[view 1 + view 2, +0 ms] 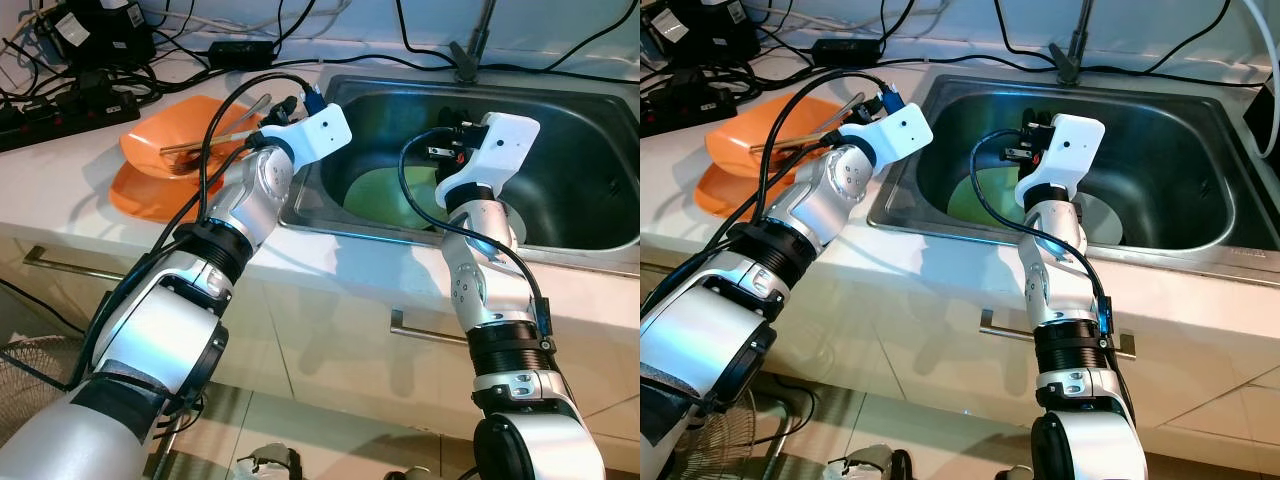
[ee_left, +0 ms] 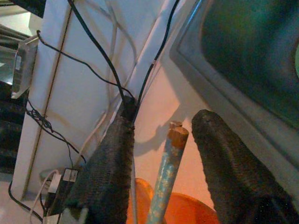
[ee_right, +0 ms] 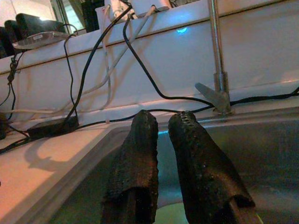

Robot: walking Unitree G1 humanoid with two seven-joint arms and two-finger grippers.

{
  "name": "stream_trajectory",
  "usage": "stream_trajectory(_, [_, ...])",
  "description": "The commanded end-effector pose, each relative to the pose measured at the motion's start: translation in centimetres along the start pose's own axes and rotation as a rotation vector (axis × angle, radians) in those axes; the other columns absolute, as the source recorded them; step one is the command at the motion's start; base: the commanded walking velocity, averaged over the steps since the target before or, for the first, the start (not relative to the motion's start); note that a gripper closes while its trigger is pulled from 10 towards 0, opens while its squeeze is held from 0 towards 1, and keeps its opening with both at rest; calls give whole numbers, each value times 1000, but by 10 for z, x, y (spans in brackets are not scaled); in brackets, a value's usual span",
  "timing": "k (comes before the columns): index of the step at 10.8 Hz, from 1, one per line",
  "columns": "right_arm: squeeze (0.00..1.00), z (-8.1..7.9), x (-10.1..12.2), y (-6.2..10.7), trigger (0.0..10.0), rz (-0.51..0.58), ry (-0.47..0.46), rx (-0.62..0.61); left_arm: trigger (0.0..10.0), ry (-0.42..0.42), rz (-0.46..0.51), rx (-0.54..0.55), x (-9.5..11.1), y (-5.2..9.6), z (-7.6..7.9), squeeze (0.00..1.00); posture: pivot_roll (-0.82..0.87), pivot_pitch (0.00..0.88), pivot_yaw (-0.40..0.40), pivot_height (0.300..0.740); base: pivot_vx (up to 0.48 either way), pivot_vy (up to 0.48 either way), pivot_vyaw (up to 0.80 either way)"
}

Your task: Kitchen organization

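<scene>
Your left gripper (image 2: 161,154), fingers apart, is straddling a long wooden-handled utensil (image 2: 167,177) resting in the orange plastic plates (image 1: 150,180) on the white counter (image 1: 60,215). Your right gripper (image 3: 163,140), fingers nearly together and empty, is hanging over the steel sink (image 1: 1180,130), where a green plate (image 1: 385,195) is waiting. Organizing looks barely begun.

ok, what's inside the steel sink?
In the stainless steel sink: a light green round plate on the bottom, with the right gripper above it. The arm covers part of the plate.
</scene>
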State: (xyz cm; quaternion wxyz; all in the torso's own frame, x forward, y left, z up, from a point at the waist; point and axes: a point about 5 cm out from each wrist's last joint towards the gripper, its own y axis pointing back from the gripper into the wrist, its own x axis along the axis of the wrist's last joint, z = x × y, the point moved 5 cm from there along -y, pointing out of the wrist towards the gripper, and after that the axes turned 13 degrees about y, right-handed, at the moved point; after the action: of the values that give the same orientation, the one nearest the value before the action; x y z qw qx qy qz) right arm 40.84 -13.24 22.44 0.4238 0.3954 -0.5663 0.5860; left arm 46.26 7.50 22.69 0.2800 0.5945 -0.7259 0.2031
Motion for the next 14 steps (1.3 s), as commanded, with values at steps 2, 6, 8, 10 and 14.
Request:
stream_trajectory(2, [0,-1,9,-4,10000,28,-1,-4,0,3,9,29,4,-2,-9,0,92,61,45,740,0,0,0])
stream_trajectory(6, [0,-6,8,-3,10000,28,-8,8,0,7,24,34,7,-2,-9,0,99,19,47,740,0,0,0])
stream_trajectory(8, [0,-8,9,-4,10000,31,-10,13,0,30,80,76,24,-1,-23,0,101,27,44,740,0,0,0])
stream_trajectory(10, [0,-5,8,-4,10000,27,-6,7,0,22,142,144,43,3,-44,0,100,34,43,740,0,0,0])
stream_trajectory(14, [0,-6,7,-5,10000,24,-4,13,7294,-15,407,321,85,25,-84,0,107,42,39,740,0,0,0])
